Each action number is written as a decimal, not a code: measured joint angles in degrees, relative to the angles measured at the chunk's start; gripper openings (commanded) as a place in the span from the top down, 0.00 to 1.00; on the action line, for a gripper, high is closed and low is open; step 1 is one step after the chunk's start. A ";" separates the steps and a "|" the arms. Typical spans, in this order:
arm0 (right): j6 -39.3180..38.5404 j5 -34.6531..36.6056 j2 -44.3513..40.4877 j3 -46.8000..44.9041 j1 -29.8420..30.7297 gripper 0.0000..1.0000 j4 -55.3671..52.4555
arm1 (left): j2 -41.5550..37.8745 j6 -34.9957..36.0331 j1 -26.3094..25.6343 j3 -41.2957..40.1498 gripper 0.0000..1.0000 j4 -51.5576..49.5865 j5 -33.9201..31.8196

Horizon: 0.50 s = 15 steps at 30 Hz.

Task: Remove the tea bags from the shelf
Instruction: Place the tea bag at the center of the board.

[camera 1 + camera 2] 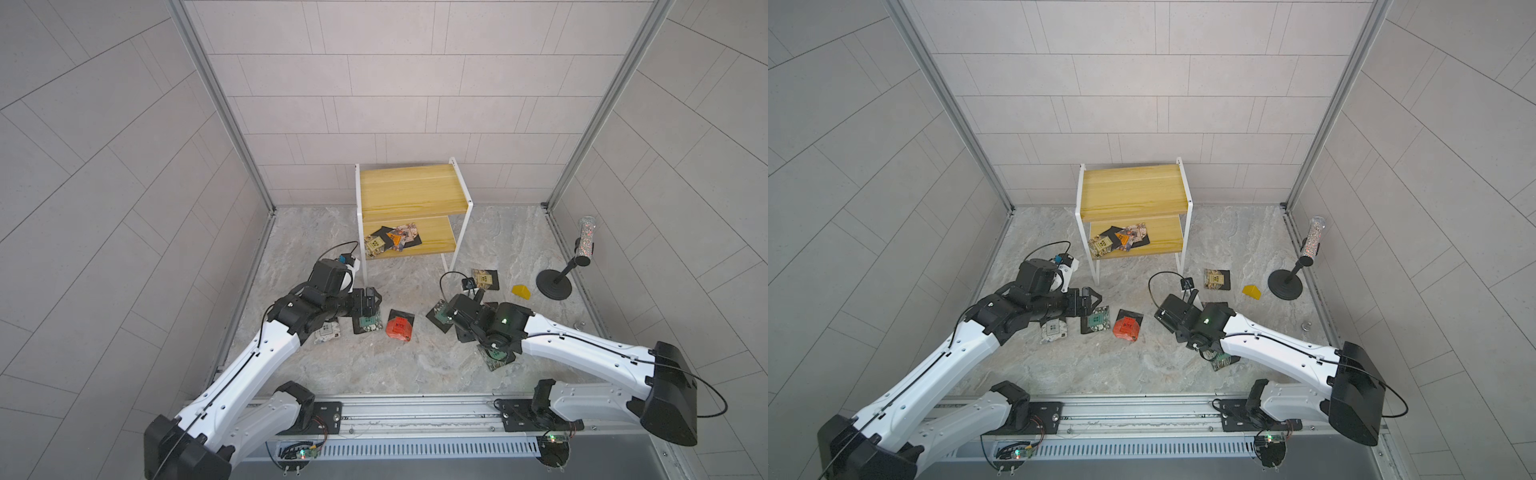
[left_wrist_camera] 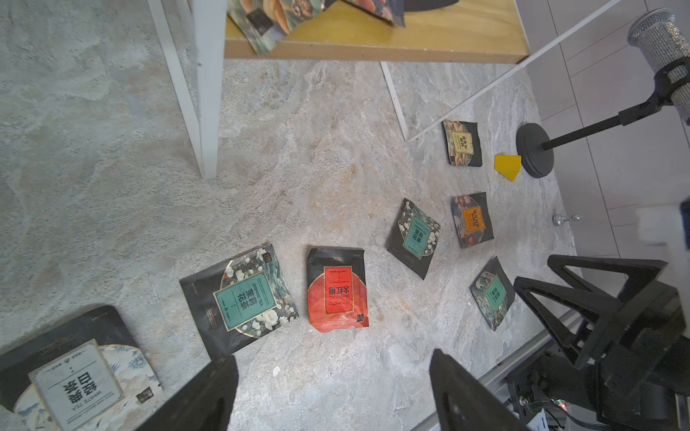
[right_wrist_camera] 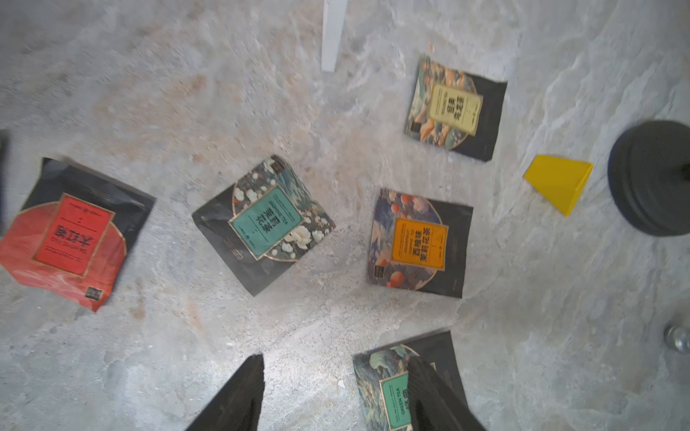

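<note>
The shelf stands at the back with its top board bare. Several tea bags lie heaped on the left of its lower board. More lie flat on the floor: a white one, two teal, a red, an orange, a tan and a green. My left gripper hovers open and empty over the floor by the first teal bag. My right gripper is open above the floor, one finger over the green bag, nothing held.
A small yellow wedge lies right of the tan bag. A black stand carrying a glittery cylinder is at the far right. A small metal piece sits near the right wall. The shelf's white legs stand close to my left arm.
</note>
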 measured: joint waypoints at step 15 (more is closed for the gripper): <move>-20.39 -4.33 -0.72 1.77 -2.69 0.28 16.48 | 0.26 -0.09 -0.22 4.74 0.12 -1.27 -3.17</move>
